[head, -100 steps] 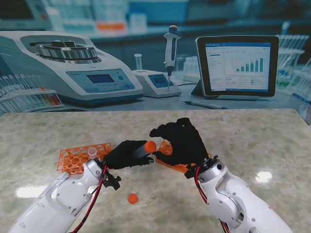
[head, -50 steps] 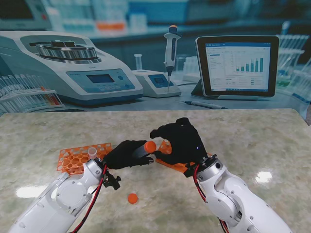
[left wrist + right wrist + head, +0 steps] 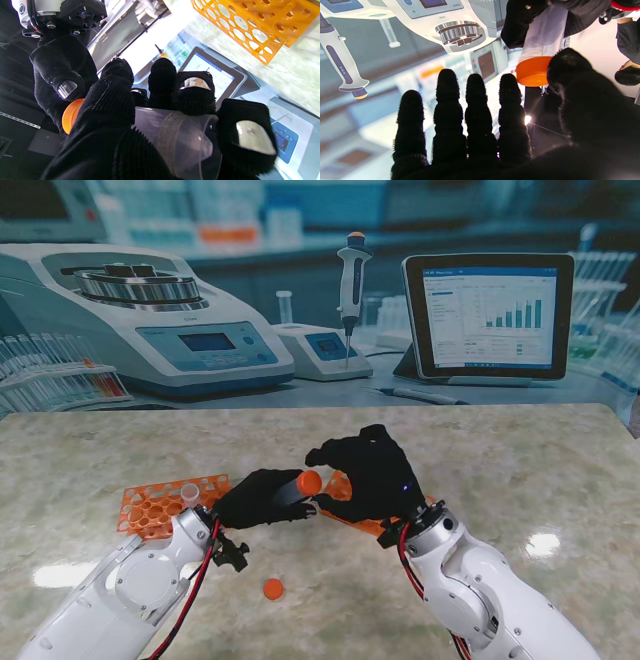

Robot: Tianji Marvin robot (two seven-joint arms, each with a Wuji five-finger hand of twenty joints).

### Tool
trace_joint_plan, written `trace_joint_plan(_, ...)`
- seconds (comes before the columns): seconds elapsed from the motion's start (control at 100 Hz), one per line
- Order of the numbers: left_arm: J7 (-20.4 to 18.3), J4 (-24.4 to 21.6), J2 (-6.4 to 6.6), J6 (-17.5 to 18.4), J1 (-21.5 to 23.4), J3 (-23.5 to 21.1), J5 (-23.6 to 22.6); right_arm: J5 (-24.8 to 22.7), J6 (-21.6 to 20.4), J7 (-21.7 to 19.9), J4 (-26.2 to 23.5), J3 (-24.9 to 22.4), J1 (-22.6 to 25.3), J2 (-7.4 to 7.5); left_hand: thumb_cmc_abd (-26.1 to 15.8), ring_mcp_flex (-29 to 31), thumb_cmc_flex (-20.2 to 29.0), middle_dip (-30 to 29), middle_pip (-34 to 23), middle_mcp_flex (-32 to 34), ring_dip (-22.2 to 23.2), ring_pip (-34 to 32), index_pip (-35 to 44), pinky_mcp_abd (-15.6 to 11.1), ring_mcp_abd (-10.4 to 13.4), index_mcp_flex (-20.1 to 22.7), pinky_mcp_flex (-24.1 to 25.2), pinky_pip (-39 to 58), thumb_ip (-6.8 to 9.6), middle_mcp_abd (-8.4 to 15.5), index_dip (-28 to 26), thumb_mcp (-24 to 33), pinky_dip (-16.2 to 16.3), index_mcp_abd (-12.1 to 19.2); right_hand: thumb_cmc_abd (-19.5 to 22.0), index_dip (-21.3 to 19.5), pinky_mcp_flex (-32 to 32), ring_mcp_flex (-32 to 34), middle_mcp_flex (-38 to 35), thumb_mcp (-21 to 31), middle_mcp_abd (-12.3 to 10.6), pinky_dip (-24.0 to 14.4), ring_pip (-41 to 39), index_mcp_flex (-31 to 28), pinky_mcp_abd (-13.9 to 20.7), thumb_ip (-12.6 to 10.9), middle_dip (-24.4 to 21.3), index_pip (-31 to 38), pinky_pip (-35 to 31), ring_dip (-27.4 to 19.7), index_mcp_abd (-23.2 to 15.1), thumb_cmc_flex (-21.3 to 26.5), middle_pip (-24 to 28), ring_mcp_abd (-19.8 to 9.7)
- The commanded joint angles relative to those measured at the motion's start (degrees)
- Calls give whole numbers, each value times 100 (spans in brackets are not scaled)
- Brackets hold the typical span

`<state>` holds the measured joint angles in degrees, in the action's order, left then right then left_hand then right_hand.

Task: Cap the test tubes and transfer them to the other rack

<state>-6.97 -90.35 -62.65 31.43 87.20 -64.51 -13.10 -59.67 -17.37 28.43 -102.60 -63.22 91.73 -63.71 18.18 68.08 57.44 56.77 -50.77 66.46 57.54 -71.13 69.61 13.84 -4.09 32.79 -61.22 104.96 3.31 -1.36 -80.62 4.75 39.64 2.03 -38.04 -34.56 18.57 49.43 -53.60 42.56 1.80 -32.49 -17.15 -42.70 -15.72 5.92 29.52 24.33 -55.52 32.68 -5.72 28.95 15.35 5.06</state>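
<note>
My left hand (image 3: 258,498) is shut on a clear test tube (image 3: 290,491) and holds it tilted, with its orange cap (image 3: 309,482) pointing at my right hand (image 3: 372,473). The right thumb and index finger are open around that cap (image 3: 532,71); the other fingers stay stretched out. The left wrist view shows the tube (image 3: 180,140) in my left hand (image 3: 120,130), its cap (image 3: 70,116) against the right hand (image 3: 57,65). One orange rack (image 3: 160,508) on the left holds an uncapped tube (image 3: 190,494). A second orange rack (image 3: 365,525) lies partly under the right hand.
A loose orange cap (image 3: 272,588) lies on the marble table (image 3: 520,480) near me, between my arms. A lab backdrop with a centrifuge (image 3: 140,310), pipette (image 3: 352,280) and tablet (image 3: 490,315) stands along the table's far edge.
The right hand has stayed in place around the cap. The left hand and its tube have stayed in place.
</note>
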Motion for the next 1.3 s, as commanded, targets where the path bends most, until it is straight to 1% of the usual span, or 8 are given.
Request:
trace_joint_plan(0.0, -29, -35, -1, -23, 10, 8, -3, -31, -30, 54, -60, 13, 63, -3, -334, 403, 144, 88, -103, 38, 107, -66, 78, -832, 219, -46, -110, 1057, -9, 218, -169, 1, 6, 214, -265, 68, -105, -51, 200, 59, -48, 9, -54, 170, -5, 59, -11, -154, -36, 85, 115, -137, -119, -61)
trace_joint_plan(0.55, -34, -29, 0, -16, 6, 11, 4, -172, -25, 370, 3, 147, 9, -8, -339, 403, 151, 88, -106, 39, 107, -66, 81, -832, 219, -41, -110, 1058, -8, 219, -171, 3, 4, 216, -694, -194, 214, 329, -227, 331, -159, -16, -313, -185, 74, 90, 256, 314, -188, 284, -86, 97, 312, -237)
trace_joint_plan(0.87, -36, -30, 1, -8, 6, 15, 4, -189, -1, 372, 20, 174, -35, -6, -343, 403, 148, 87, -104, 37, 107, -66, 78, -832, 219, -47, -110, 1058, -8, 218, -172, 2, 3, 216, -564, -454, 386, 548, -474, 438, -256, 22, -387, -373, 148, 92, 421, 550, -249, 386, -268, 447, 458, -320)
trace_joint_plan(0.92, -36, -30, 1, -10, 5, 18, 5, -185, 4, 365, 19, 179, -39, -7, -341, 403, 147, 87, -104, 37, 107, -66, 78, -831, 219, -47, -110, 1057, -8, 219, -172, 1, 3, 217, -522, -476, 422, 585, -522, 342, -276, 42, -390, -383, 166, 227, 446, 586, -269, 408, -319, 611, 462, -334)
trace_joint_plan(1.02, -38, -31, 1, -7, 5, 21, 6, -162, 22, 345, 27, 190, -53, -11, -338, 403, 151, 88, -105, 36, 107, -66, 78, -830, 219, -49, -110, 1057, -7, 219, -173, 2, 3, 215, -476, -311, 472, 682, -607, 181, -289, 61, -439, -345, 175, 560, 488, 853, -322, 455, -432, 886, 495, -354)
trace_joint_plan(1.09, -35, -33, 1, 1, 8, 20, 4, -139, 39, 324, 42, 199, -69, -15, -337, 403, 149, 88, -105, 35, 107, -66, 78, -829, 219, -48, -110, 1057, -8, 220, -173, 1, 3, 212, -449, 23, 497, 737, -670, 104, -299, 81, -462, -267, 192, 604, 513, 1226, -346, 481, -493, 1023, 514, -353)
trace_joint_plan(1.16, -35, -34, 2, 8, 9, 20, 3, -110, 48, 301, 61, 202, -87, -20, -345, 403, 146, 89, -104, 30, 107, -66, 77, -829, 219, -48, -110, 1057, -8, 214, -172, 1, 3, 213, -423, 77, 537, 788, -724, 73, -309, 83, -491, -242, 204, 676, 534, 1388, -367, 496, -548, 1131, 542, -360)
trace_joint_plan(1.29, -37, -34, 3, 14, 7, 27, 4, -60, 66, 290, 89, 213, -112, -31, -345, 403, 147, 89, -105, 35, 107, -66, 78, -829, 219, -46, -110, 1057, -9, 218, -172, 1, 3, 221, -334, 511, 608, 925, -881, -76, -311, 101, -584, -121, 247, 729, 1084, 2064, -414, 556, -716, 1378, 565, -387)
